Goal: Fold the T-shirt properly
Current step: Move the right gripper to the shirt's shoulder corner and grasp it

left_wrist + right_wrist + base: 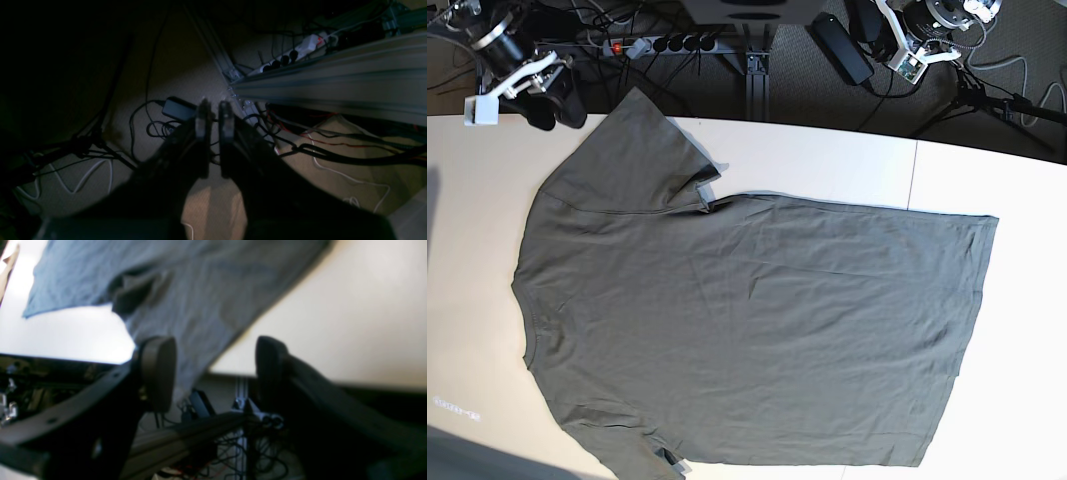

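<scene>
The dark grey-olive T-shirt (747, 330) lies spread flat on the white table (827, 160), neck at the left, hem at the right, one sleeve pointing to the back left. My right gripper (555, 103) hovers at the table's back left corner, just beside that sleeve, open and empty. In the right wrist view its fingers (158, 373) stand wide apart around the gripper (213, 373), with the sleeve (186, 290) beyond them. My left gripper (872, 35) hangs behind the table's back edge over the floor. In the left wrist view (213, 115) its jaws are nearly together and hold nothing.
Behind the table are an aluminium frame rail (333, 73), a power strip (293, 53), a black power adapter (178, 108) and several loose cables on the floor. The lower sleeve hangs near the table's front edge (667, 460).
</scene>
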Action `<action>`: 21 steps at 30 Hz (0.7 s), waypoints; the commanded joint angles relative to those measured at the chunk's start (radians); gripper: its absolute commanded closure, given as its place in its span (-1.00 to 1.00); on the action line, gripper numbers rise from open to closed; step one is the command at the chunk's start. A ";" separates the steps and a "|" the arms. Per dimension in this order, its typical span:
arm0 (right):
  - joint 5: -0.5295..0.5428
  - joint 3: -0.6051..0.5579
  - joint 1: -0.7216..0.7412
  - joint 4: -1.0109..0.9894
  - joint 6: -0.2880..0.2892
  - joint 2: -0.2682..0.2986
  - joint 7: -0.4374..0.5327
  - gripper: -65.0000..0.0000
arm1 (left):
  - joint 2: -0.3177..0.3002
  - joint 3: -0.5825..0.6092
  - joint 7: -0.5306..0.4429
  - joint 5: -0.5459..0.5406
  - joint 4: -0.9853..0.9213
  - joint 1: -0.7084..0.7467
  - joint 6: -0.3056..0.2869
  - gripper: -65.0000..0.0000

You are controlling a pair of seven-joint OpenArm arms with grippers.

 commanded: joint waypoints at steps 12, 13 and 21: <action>0.101 0.009 0.142 -0.131 0.053 -0.010 -0.105 -0.16 | -0.011 -0.003 0.039 -0.005 0.014 0.010 -0.010 0.77; 0.113 0.009 0.145 -0.142 0.053 -0.015 -0.112 -0.16 | -0.012 -0.003 0.039 -0.006 0.014 0.010 -0.010 0.77; 0.117 0.004 0.150 -0.179 0.053 -0.055 -0.150 -0.16 | -0.022 -0.003 0.042 -0.006 0.014 0.010 -0.009 0.77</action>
